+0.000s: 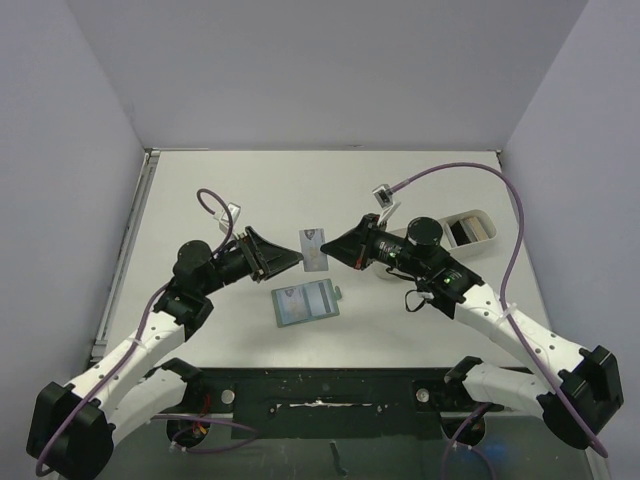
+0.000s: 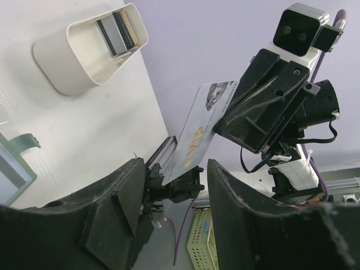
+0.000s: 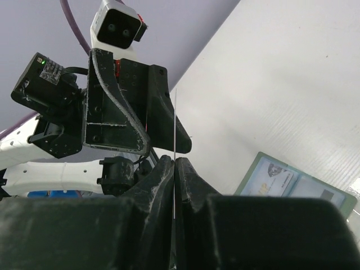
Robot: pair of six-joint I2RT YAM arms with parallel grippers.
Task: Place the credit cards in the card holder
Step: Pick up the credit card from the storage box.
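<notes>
Task is sitting partway: the right gripper (image 3: 175, 164) is clenching one pale credit card (image 2: 202, 126) in the air over the desk (image 1: 250, 180), its free end hanging between the spread, released jaws of the left gripper (image 2: 177, 166). The card holder (image 1: 305, 303) is lying open on the desk just beneath, pale blue inside facing up. Whether any slot is filled, cannot tell. Further cards (image 2: 115, 31) are standing in the white tray (image 2: 67, 73).

Top external: high behind arm bases, looking down over table (image 1: 420, 180). Left wrist: close range, facing right gripper (image 2: 225, 109). Right wrist: close range, facing left gripper (image 3: 151, 132). Wrist views oppose each other. All three views share raised card (image 1: 314, 246) above mid-table.
</notes>
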